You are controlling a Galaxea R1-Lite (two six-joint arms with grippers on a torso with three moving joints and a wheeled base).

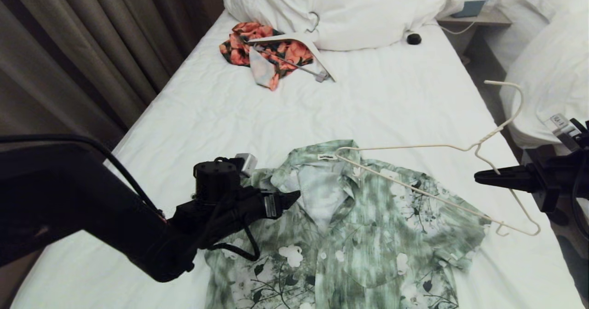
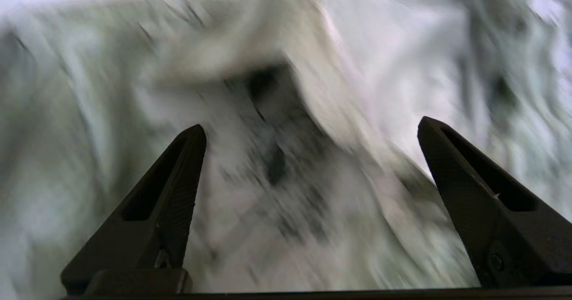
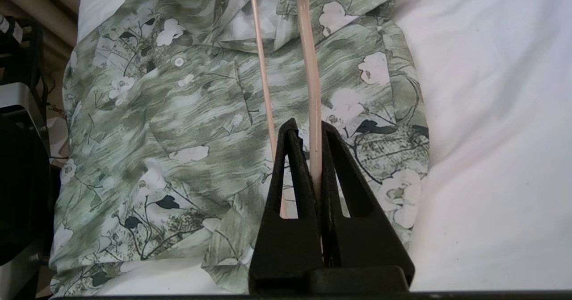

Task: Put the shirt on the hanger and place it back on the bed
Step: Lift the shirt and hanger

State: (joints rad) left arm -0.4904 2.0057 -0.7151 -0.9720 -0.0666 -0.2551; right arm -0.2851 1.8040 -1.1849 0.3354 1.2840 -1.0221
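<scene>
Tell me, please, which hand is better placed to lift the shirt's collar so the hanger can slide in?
The left hand: it hangs open right at the shirt collar, empty. The right hand is shut on the hanger, whose far end sits near the neck label, so it is occupied.

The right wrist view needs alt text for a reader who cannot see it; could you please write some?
The right end effector is shut on one thin cream bar of the hanger, which reaches out over the green floral shirt. The shirt lies spread on the white bed.
</scene>
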